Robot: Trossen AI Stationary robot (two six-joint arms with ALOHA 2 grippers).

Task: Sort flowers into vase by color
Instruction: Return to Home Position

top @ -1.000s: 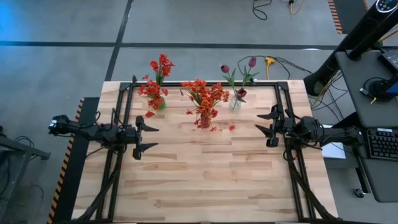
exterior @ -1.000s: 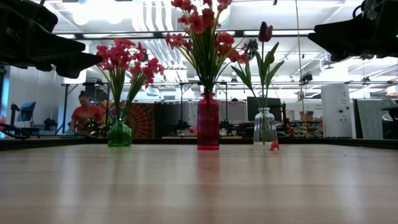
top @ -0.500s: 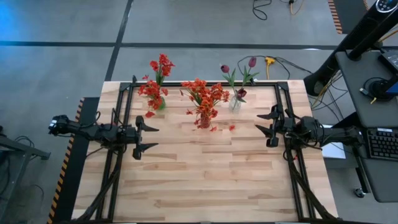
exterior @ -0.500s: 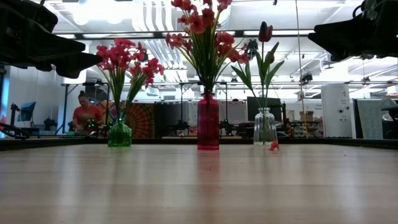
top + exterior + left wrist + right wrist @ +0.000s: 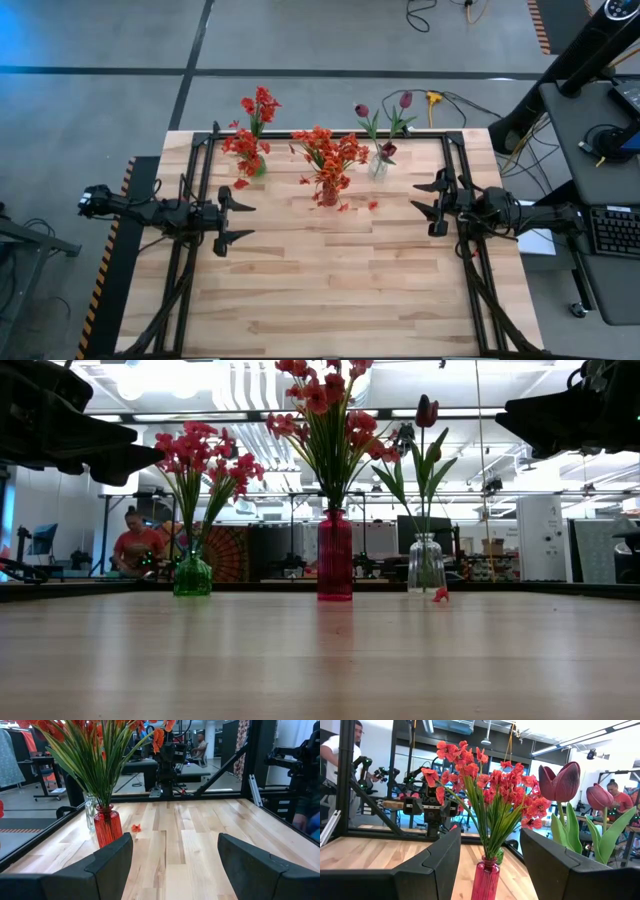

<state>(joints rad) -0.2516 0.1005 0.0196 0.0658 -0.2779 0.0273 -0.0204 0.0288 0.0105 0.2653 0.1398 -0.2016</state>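
Gripper, left [image 5: 245, 221]: over the table's [image 5: 330, 290] left side, claw spread wide, empty
Green vase [image 5: 259, 170]: 1, left end of the row, bunch of red flowers [image 5: 248, 142] in it
Red vase [image 5: 329, 196]: 1, middle, orange-red flowers [image 5: 330, 150]
Clear vase [image 5: 377, 169]: 1, right end, 3 maroon flowers [image 5: 405, 99]
Gripper, right [image 5: 424, 198]: right side, also wide, empty

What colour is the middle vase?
The middle vase is translucent red; low view shows it best.
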